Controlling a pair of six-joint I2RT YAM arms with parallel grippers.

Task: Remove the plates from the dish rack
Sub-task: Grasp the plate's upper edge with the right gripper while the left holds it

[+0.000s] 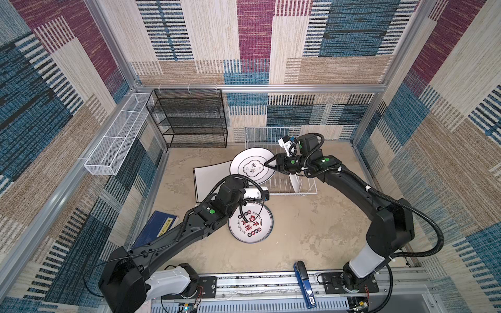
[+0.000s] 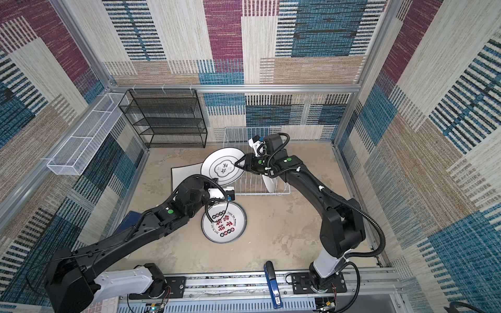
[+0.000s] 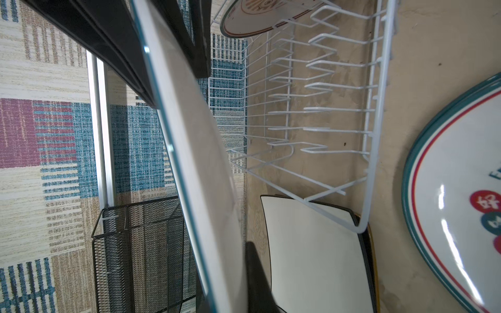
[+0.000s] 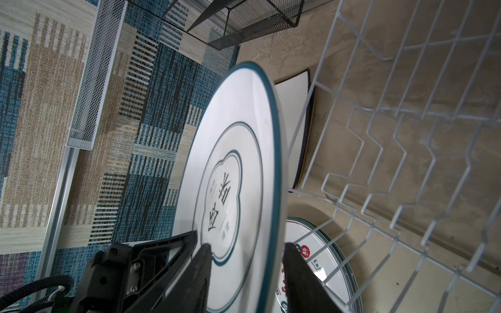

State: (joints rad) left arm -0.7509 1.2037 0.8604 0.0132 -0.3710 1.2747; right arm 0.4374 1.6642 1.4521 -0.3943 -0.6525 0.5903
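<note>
In both top views a teal-rimmed plate [image 1: 250, 168] [image 2: 222, 169] tilts at the rack's [image 1: 306, 193] nine o'clock end. The right wrist view shows the right gripper [image 4: 244, 246] astride its rim, part-open; whether it pinches I cannot tell. The left gripper [image 3: 200, 173], partly hidden from above, is clamped on its six o'clock edge. Another plate [image 3: 252, 19] stands in the rack, its printed face visible only from the left wrist.

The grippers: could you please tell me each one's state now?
Left gripper: shut on the tilted plate.
Right gripper: around that plate's rim; clamped or not, cannot tell.
</note>
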